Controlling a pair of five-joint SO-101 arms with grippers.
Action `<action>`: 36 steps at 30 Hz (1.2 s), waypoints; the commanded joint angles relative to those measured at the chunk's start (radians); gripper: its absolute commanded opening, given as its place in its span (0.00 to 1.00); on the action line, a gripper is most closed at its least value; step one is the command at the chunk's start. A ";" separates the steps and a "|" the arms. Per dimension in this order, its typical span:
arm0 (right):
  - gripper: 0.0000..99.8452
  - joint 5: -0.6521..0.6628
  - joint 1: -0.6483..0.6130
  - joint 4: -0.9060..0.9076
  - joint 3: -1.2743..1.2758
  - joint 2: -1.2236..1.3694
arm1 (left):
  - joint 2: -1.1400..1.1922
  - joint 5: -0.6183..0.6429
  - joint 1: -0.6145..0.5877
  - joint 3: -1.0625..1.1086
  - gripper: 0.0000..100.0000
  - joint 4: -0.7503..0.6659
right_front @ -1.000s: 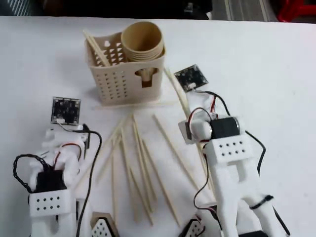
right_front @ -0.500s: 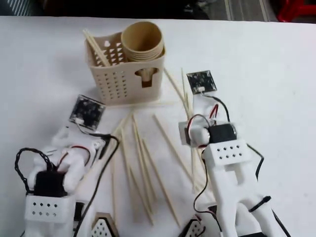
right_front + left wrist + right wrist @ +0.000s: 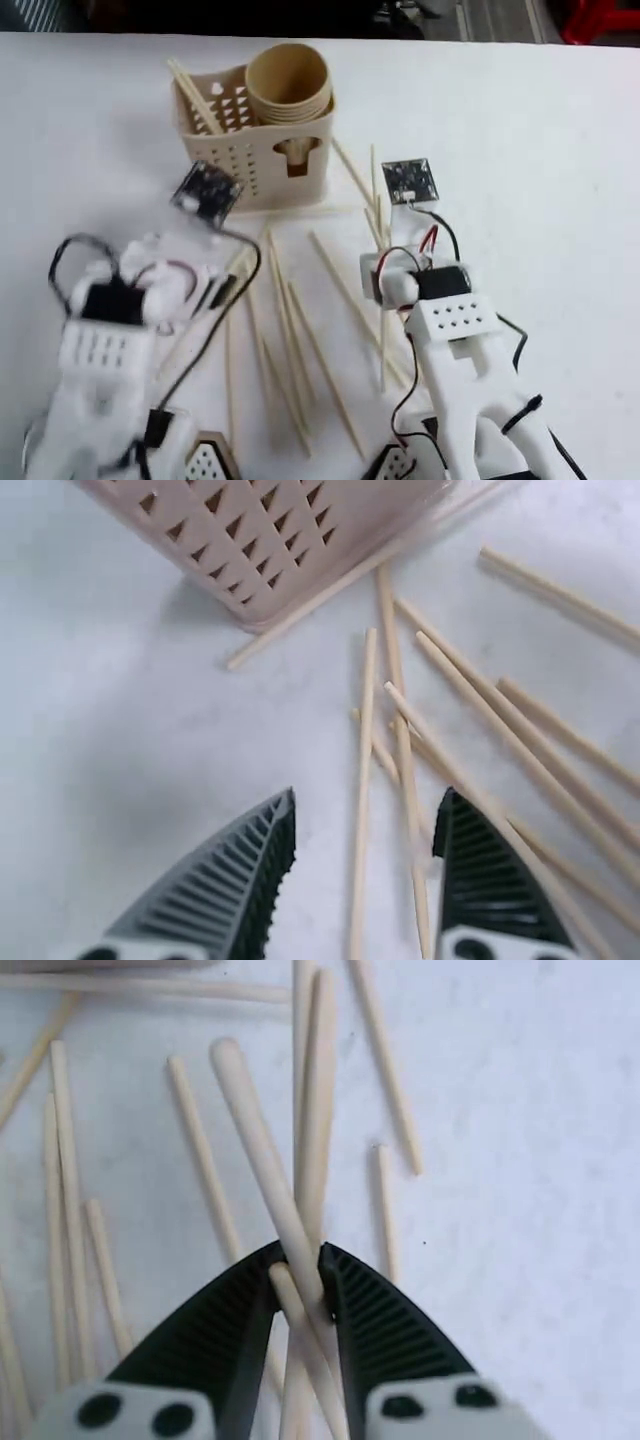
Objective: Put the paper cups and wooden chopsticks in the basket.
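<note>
the right gripper (image 3: 298, 1260) was clamped on a chopstick (image 3: 250, 1120), maybe two, low over the table (image 3: 560, 150). the left gripper (image 3: 367, 795) hung wide open over loose chopsticks (image 3: 405, 740) beside the basket (image 3: 250, 170), which held stacked paper cups (image 3: 288, 75).

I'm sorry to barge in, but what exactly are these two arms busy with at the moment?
The two arms are tidying chopsticks into the basket. The stacked paper cups and a few chopsticks already stand inside it. The right gripper is shut on a wooden chopstick. The left gripper is open over the loose chopsticks that lie on the table near the basket's foot.
</note>
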 commanded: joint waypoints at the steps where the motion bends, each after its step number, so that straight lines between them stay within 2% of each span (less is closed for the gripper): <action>1: 0.02 -0.006 0.010 -0.008 0.009 -0.028 | 0.308 0.029 0.013 -0.166 0.23 -0.003; 4: 0.02 -0.006 0.010 -0.008 0.017 -0.028 | 0.452 0.034 0.044 -0.227 0.23 -0.005; 10: 0.02 -0.006 0.010 -0.008 0.023 -0.028 | 0.645 0.121 0.127 -0.282 0.23 -0.054; 17: 0.02 -0.006 0.010 -0.008 0.023 -0.028 | 0.811 0.157 0.099 -0.290 0.23 -0.157; 36: 0.02 -0.006 0.007 -0.007 0.025 -0.028 | 0.852 0.160 0.010 -0.279 0.23 -0.196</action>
